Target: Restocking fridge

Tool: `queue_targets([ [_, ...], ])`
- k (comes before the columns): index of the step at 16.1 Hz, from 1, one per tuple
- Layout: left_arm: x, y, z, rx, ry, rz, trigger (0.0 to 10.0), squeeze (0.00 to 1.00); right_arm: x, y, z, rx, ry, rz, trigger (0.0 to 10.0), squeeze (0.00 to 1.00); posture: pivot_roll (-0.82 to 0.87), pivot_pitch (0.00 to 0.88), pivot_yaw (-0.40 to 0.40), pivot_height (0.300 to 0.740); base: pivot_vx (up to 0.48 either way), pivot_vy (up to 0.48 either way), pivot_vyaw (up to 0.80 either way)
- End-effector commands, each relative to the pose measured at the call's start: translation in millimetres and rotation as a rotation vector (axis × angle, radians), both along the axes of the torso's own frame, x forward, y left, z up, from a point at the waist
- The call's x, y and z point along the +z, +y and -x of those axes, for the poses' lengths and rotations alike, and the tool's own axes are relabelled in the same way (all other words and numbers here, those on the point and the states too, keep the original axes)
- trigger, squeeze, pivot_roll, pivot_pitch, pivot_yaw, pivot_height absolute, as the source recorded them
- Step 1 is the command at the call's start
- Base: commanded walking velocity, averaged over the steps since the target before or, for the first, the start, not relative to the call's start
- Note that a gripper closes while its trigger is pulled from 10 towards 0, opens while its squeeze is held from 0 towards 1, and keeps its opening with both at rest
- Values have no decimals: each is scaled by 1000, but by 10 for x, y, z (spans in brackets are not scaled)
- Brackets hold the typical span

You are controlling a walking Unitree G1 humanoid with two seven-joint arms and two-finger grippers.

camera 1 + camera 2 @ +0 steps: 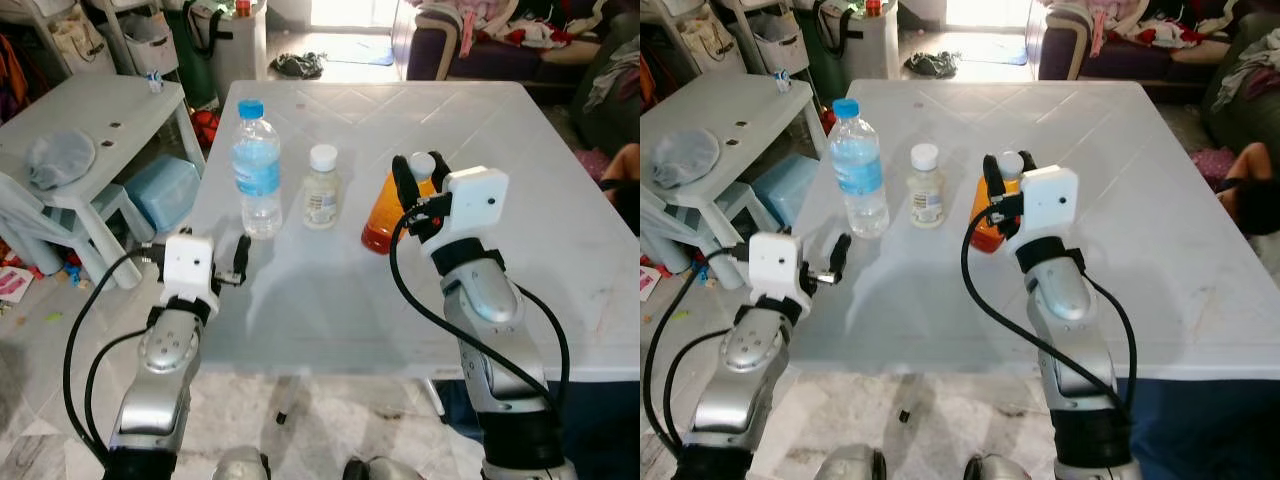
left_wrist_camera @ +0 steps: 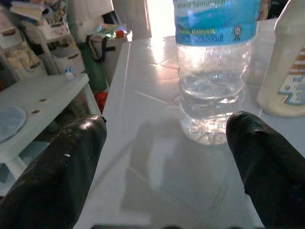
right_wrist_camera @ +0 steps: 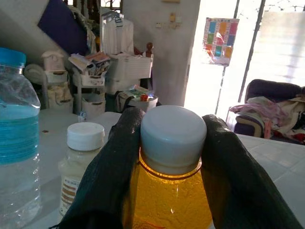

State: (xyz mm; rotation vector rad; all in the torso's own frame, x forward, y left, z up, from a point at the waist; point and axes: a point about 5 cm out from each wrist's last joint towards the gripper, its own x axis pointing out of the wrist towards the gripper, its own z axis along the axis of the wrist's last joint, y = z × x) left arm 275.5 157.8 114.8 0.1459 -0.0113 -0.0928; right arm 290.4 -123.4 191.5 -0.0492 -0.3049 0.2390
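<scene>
Three bottles stand in a row on the white table: a clear water bottle with a blue cap, a small cream bottle with a white cap, and an orange juice bottle with a white cap. My right gripper is shut on the orange bottle, and in the right wrist view its fingers press both sides of the cap. The bottle's base rests on the table. My left gripper is open over the table's near left edge, pointing at the water bottle a short way ahead.
A low white side table with a grey cloth stands to the left, a pale blue box under it. A sofa with clothes is at the back right. Part of a person shows at the right edge.
</scene>
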Motion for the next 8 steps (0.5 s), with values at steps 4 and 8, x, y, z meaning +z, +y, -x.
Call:
queue_targets([
  [4, 34, 4, -11, -5, -12, -25, 10000, 0, 45, 71, 2, 26, -16, 7, 10000, 0, 73, 0, -5, 740, -283, 0, 800],
  [8, -4, -15, 36, -16, 7, -23, 10000, 0, 11, 98, 21, 42, -6, -2, 10000, 0, 75, 7, 0, 740, -294, 0, 800],
])
